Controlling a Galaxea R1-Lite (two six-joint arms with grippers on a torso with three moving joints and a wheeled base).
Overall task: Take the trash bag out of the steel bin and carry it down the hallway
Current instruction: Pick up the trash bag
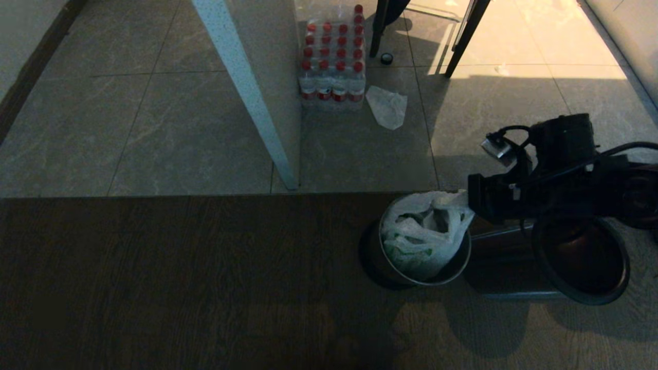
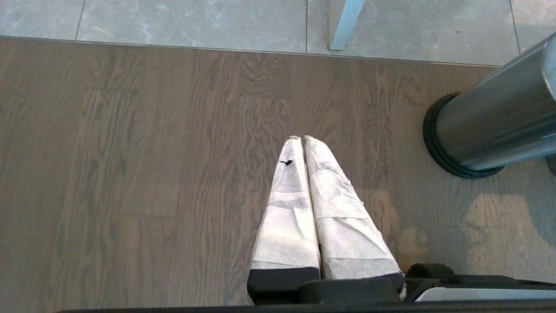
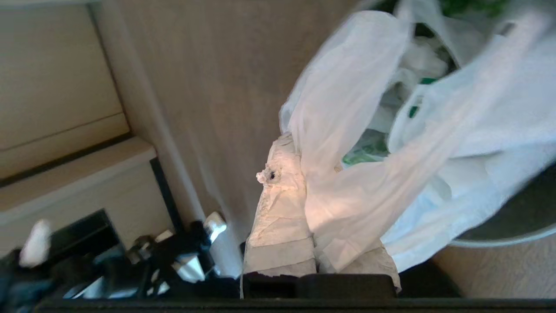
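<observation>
Head view: the steel bin (image 1: 452, 270) stands on dark wood-grain floor just short of the seam where grey marbled tile begins, at the robot's front right. The trash bag (image 1: 424, 234), thin white plastic w/ green print, sits in the bin's mouth, its upper part drawn up and toward the right side of the rim. The right gripper (image 1: 470, 198) reaches in from the right at rim height; its fingers are clenched on a loop handle of the bag. Right wrist view: the taped white fingers (image 3: 280, 204) are pressed together w/ the white film pinched between them, and the bag (image 3: 434, 143) spreads away from the tips over the bin rim (image 3: 499, 237). A steel bin shell with a dark open mouth lies just right of the bin. Left wrist view: the left gripper (image 2: 302, 140) hangs over bare wood floor, fingers closed tip to tip, nothing between them; the bin's shiny wall (image 2: 491, 126) and black foot ring are well apart from it. Background: a pack of red-capped bottles (image 1: 333, 64) beside a pale slanted post (image 1: 247, 92), and a flat plain whitish bag (image 1: 386, 106) on the tile just next to the pack.
</observation>
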